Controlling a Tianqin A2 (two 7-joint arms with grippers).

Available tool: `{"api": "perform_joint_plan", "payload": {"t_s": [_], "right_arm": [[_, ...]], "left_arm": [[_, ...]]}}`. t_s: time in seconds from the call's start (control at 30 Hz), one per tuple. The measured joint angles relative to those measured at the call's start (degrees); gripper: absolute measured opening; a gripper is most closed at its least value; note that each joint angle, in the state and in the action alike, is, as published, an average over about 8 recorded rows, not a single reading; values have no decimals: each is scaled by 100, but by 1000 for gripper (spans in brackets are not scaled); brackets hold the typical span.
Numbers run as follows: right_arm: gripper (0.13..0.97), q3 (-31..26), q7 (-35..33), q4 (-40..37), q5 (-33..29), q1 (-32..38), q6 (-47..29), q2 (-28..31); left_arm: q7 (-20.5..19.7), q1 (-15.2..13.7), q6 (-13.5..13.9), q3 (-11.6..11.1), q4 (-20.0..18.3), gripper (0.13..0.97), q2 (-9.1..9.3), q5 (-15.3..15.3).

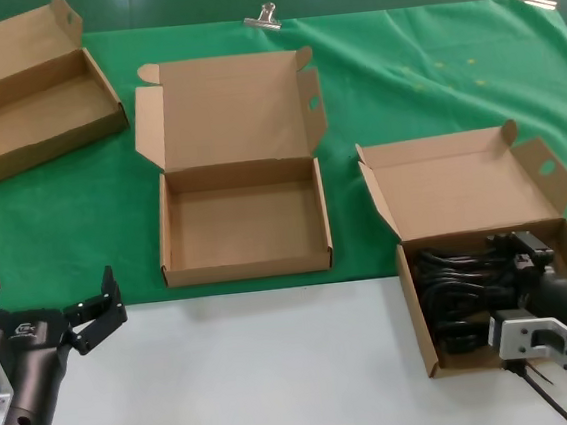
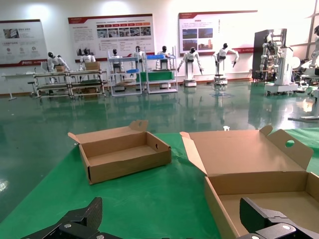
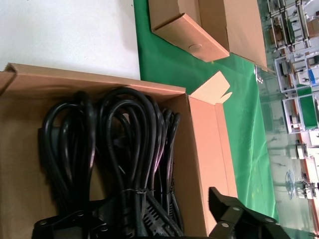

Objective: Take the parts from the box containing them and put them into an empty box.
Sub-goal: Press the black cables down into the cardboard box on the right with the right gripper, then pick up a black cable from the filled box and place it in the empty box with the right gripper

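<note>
The robot's right gripper (image 1: 528, 252) reaches down into the deep brown corrugated cardboard box (image 1: 419, 310) at the right of the tabletop (image 1: 259, 376), where black power cables coiled into long bundles (image 1: 457, 291) lie packed side by side. In the right wrist view the jaws stand apart above the plug ends of the bundles (image 3: 129, 159), one dark finger (image 3: 234, 216) close to the box wall (image 3: 204, 164) and nothing clamped between them yet. The shallow brown cardboard box with the tall squarish lid (image 1: 249, 266) sits empty on the green cloth (image 1: 400, 71) at centre, well apart from the full one; a third brown cardboard box (image 1: 39, 121) lies open at far left. The left gripper (image 1: 48, 321) waits over the white tabletop at lower left, jaws spread and empty. The risks from here appear to be these: the bundles lie tight and overlapping, so a closing grip could catch loops from two coils and drag a neighbour out, or the outer finger could snag the cardboard wall and lift or shift the light box; a loosely tied coil could also sag and catch the rim on the way up. No brand or label shows on boxes or cables. Wall posters in the hall behind carry text, probably Chinese, too small to read.
</note>
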Motion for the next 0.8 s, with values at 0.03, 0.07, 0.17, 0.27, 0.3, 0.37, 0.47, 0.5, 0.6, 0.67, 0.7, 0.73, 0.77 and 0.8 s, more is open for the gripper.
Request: {"api": "perform_joint_plan", "payload": {"t_s": [0.03,0.07,0.17,0.27,0.3,0.37,0.47,0.5,0.6,0.67,0.7,0.73,0.77,0.8], "right_arm": [[672,0,2,-6,0,-1,-5,-3],[651,0,4,-10,0,-3,-9,-5],[597,-1,17,-5,0,-13,-9,-1],[516,-1,38,18,0,-28,3,14],[489,-1,45,27,0,-33,8,21],[435,-1,61,50,0,-45,19,37],[435,0,87,90,0,-66,39,65],[435,0,96,105,0,-74,47,75],[375,0,130,161,0,-98,77,112],[335,0,155,208,0,-115,104,140],[315,0,169,236,0,-125,120,158],[295,0,185,267,0,-136,139,176],[276,0,201,303,0,-147,159,196],[276,0,217,343,0,-158,182,217]], "left_arm": [[0,0,0,0,0,966,0,0],[0,0,0,0,0,966,0,0],[0,0,0,0,0,966,0,0],[-1,0,0,0,0,966,0,0],[-1,0,0,0,0,966,0,0],[-1,0,0,0,0,966,0,0],[-2,0,0,0,0,966,0,1],[-2,0,0,0,0,966,0,1],[-2,0,0,0,0,966,0,1],[-2,0,0,0,0,966,0,1],[-2,0,0,0,0,966,0,1],[-2,0,0,0,0,966,0,1],[-2,0,0,0,0,966,0,1],[-2,0,0,0,0,966,0,1]]}}
